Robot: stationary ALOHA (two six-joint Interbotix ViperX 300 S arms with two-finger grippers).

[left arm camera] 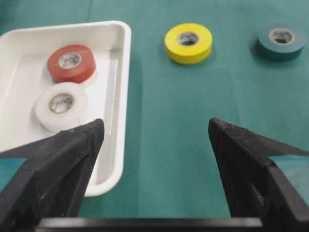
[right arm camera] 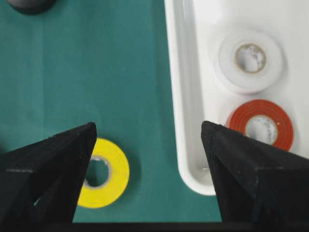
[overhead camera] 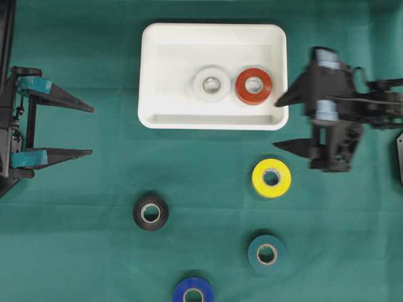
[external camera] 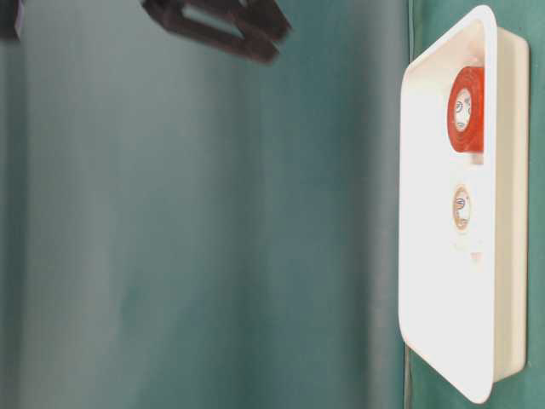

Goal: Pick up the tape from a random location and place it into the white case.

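Overhead exterior view, holdings: one white case (overhead camera: 157, 75) at top centre of the green cloth (overhead camera: 82, 251), containing a white roll (overhead camera: 211, 84) and a red roll (overhead camera: 254, 86) lying flat side by side toward its right end, apparently already delivered; four rolls loose on the cloth below it, namely a yellow roll (overhead camera: 271, 178) nearest the case's lower right corner, a black roll (overhead camera: 150, 212) to the left, a teal roll (overhead camera: 267, 253) lower right, and a blue roll (overhead camera: 193, 292) cut by the bottom edge. Right gripper (overhead camera: 284, 123): jaws wide apart, nothing between them, moving beside the case's right rim with the yellow roll just below, which is probably the next pick as the closest loose tape. Left gripper (overhead camera: 88, 130): jaws likewise spread and empty, parked at the left edge well clear of every roll, presumably leaving the work to the other arm
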